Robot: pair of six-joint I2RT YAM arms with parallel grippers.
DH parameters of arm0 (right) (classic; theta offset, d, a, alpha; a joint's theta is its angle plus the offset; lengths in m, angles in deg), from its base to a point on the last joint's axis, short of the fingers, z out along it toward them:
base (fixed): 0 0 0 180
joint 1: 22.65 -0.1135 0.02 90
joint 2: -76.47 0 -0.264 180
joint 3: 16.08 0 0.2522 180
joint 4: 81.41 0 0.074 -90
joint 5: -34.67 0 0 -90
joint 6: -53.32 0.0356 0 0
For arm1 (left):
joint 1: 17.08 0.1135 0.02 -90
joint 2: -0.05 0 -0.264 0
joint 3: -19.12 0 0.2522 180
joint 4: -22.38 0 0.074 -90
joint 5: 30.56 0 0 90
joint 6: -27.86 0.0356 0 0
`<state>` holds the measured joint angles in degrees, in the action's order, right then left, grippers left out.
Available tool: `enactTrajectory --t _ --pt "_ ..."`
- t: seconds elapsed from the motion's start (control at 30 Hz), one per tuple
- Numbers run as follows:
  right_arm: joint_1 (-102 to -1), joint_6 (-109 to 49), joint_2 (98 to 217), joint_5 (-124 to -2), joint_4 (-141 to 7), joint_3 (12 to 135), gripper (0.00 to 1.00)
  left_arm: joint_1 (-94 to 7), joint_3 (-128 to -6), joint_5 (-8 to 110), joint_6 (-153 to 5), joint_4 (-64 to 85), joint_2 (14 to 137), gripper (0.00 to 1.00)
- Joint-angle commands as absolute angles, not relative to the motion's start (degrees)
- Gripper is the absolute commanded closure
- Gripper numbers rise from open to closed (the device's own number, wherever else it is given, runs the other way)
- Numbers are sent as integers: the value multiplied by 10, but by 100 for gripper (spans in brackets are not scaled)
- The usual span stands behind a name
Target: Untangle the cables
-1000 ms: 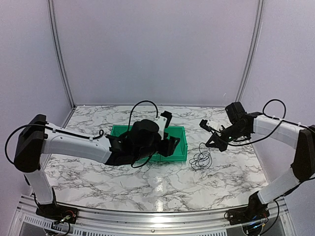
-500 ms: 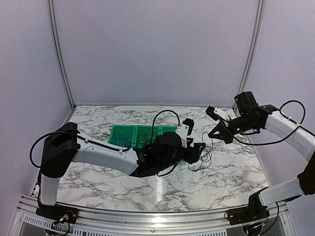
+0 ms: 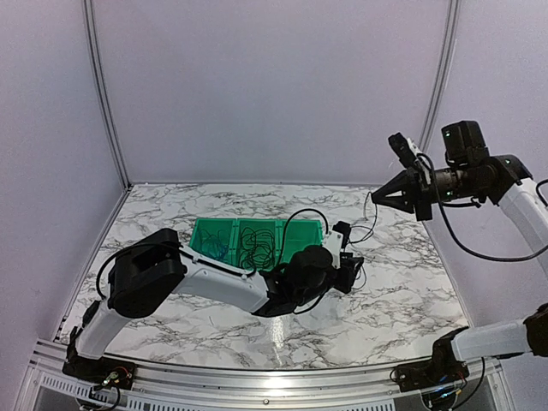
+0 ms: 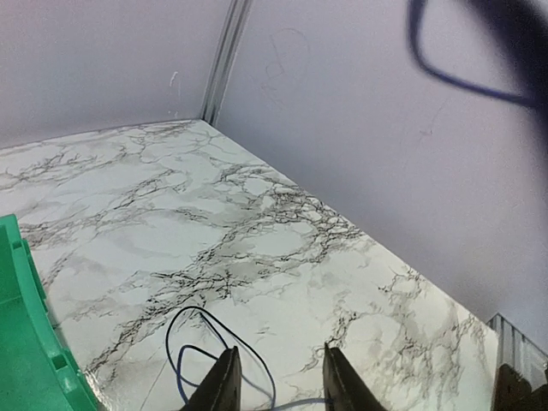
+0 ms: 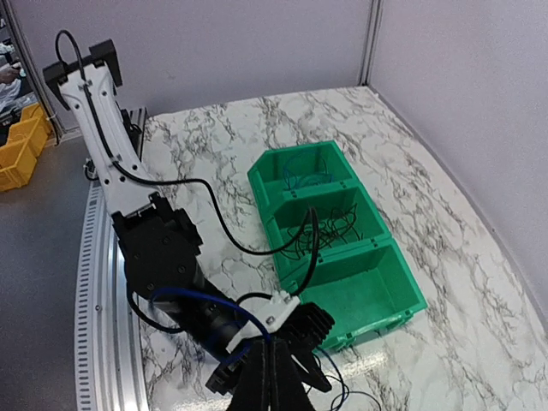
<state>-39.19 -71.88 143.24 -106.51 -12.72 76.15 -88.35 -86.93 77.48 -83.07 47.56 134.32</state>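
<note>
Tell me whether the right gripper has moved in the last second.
Yes. The right gripper has lifted away from the right end of the green bin, its fingertips now showing against the back of the table top.

Colour key, as I see it from my station: table (image 3: 171,205), white marble with grey-black veining; bin (image 5: 377,282), plain bright green; cables (image 3: 257,248), black, one blue; arms (image 3: 223,281), white with black joints; walls (image 3: 274,86), pale lilac; crates (image 5: 19,145), yellow.

The left arm (image 3: 214,281) stretches low across the lower middle of the top view, with the left gripper (image 3: 351,259) at centre right and its fingers (image 4: 224,384) parted. The right arm (image 3: 522,195) is raised at upper right. The right gripper (image 3: 378,196) points left, its fingers pressed together.
</note>
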Motion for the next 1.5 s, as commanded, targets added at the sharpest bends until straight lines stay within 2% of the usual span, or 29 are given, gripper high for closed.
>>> enactTrajectory --t 0.0,0.2,0.37,0.6,0.87,1.03,1.2,1.47 --pt "-395 -726 1409 -1133 -91 817 100 -887 -871 765 -841 518 1359 68" --pt "-395 -692 1402 -1156 -108 881 100 -887 -839 753 -852 551 1361 92" --pt "-394 -671 1414 -1148 -107 976 100 -889 -830 741 -864 558 1376 98" --pt "-394 -656 1439 -1115 -117 1075 100 -894 -826 723 -879 563 1397 100" --pt "-388 -641 1437 -1069 -146 1065 100 -895 -792 723 -875 578 1375 100" --pt "-378 -630 1465 -1030 -165 1183 100 -897 -783 692 -885 588 1383 100" --pt "-377 -591 1491 -1036 -205 1258 100 -897 -794 687 -880 589 1392 93" --pt "-376 -550 1502 -1065 -235 1284 100 -897 -790 690 -882 589 1393 95"
